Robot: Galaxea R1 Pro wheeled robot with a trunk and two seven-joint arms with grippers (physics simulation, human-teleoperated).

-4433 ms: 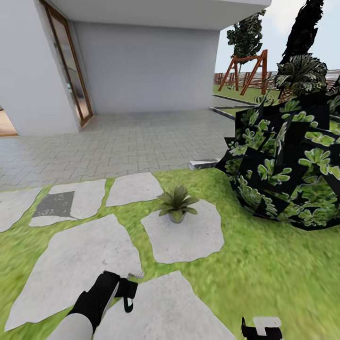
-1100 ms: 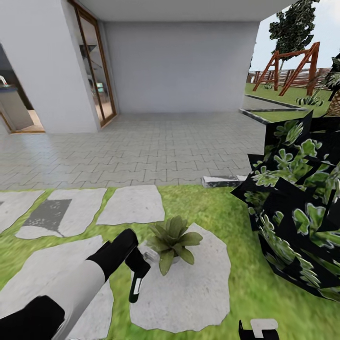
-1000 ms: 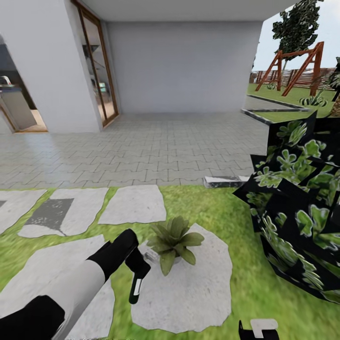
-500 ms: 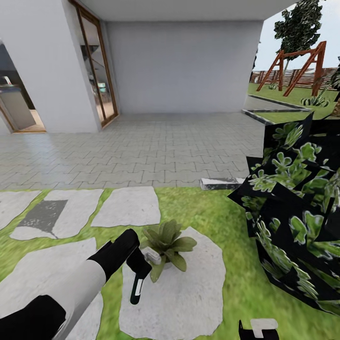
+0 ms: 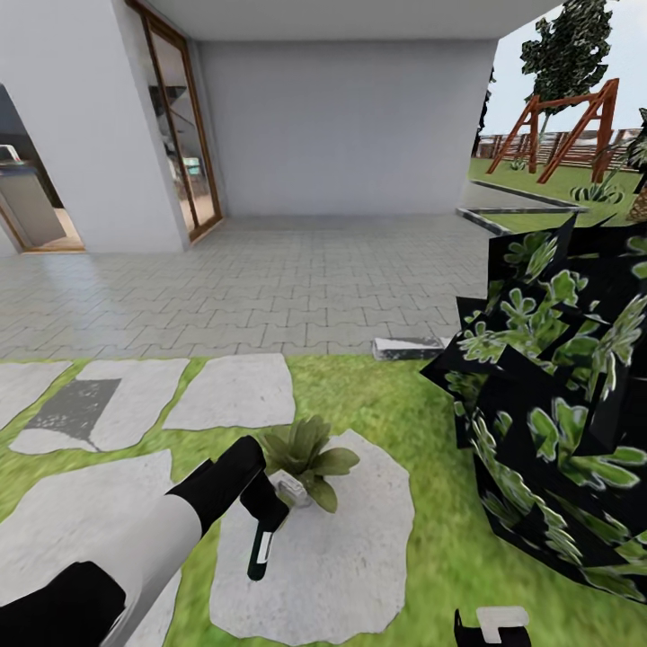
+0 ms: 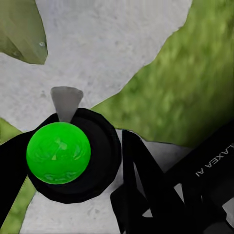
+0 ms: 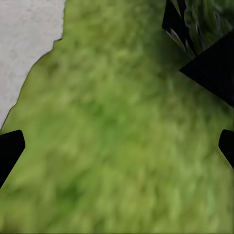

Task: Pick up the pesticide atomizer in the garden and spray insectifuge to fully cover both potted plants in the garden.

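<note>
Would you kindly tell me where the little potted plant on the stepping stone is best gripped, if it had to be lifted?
Probably by the grey pot under the potted plant, coming in low from the side: the leaves fan out above and hide it from the top.

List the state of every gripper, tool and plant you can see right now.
left gripper: shut on the pesticide atomizer.
pesticide atomizer: held, body hanging down, round green top with a small grey nozzle.
potted plant: upright on a stepping stone.
right gripper: open, over grass.
</note>
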